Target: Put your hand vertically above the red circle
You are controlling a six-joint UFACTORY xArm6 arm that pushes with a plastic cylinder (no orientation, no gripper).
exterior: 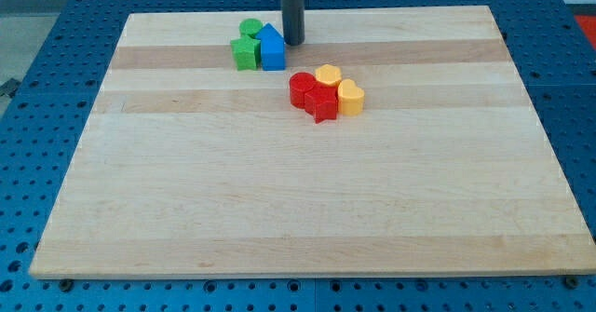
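Observation:
The red circle (301, 88) stands on the wooden board (307, 200), left in a tight cluster with a red star-like block (322, 103) at its lower right, a yellow hexagon-like block (328, 74) at its upper right and a yellow heart-like block (350, 98) on the right. My tip (293, 43) comes down from the view's top and rests just right of the blue house-shaped block (272, 49). It lies above the red circle in the view, with a gap of bare board between them.
A green round block (250, 28) and a green block of unclear shape (245, 54) sit against the blue block's left side. A blue perforated table (37, 88) surrounds the board on all sides.

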